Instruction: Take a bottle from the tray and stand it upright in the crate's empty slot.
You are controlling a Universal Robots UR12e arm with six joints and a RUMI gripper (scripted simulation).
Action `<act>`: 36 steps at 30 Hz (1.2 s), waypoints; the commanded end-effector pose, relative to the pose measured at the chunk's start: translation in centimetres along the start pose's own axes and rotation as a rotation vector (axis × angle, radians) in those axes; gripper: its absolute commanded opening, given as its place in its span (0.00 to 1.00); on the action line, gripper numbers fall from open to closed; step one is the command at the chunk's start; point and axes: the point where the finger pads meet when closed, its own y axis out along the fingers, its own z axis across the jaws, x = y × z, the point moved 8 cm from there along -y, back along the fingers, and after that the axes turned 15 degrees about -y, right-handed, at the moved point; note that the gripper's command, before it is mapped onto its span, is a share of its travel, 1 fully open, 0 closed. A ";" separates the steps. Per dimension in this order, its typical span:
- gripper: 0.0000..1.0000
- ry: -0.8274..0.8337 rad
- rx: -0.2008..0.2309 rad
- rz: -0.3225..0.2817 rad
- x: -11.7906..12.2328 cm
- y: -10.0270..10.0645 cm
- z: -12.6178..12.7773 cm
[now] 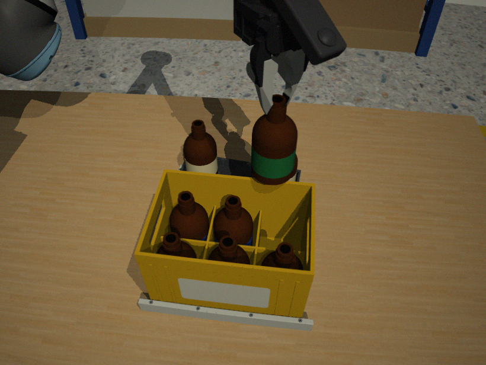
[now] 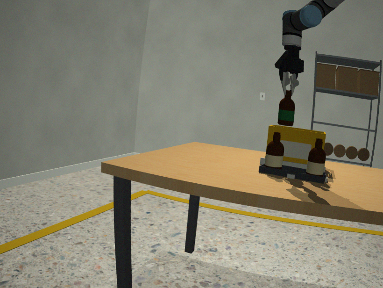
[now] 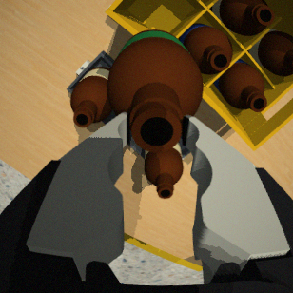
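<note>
My gripper (image 1: 277, 105) (image 2: 288, 93) (image 3: 155, 117) is shut on the neck of a brown bottle with a green label (image 1: 274, 165) (image 2: 286, 115) (image 3: 154, 71). The bottle hangs about upright, higher than the crate, near its back wall on the tray side. The yellow crate (image 1: 162, 281) (image 2: 298, 135) holds several brown bottles; its empty slot (image 1: 271, 241) (image 3: 162, 20) is at the back right in the top view. The dark tray (image 1: 234, 167) (image 2: 287, 172) stands behind the crate with two cream-labelled bottles. The held bottle mostly hides one of them in the top view.
One cream-labelled bottle (image 1: 200, 151) (image 2: 315, 159) (image 3: 164, 166) stands at one tray end, the other (image 2: 274, 151) (image 3: 90, 98) at the opposite end. A pale strip (image 1: 223, 312) lies along the crate's front. The crate's walls and dividers stand up around the empty slot.
</note>
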 end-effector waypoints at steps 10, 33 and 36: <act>0.00 0.000 0.000 0.001 -2.3 -0.1 1.0; 0.00 0.000 0.000 0.001 -4.9 -0.1 2.3; 0.00 0.000 0.000 0.001 -5.1 -0.1 2.4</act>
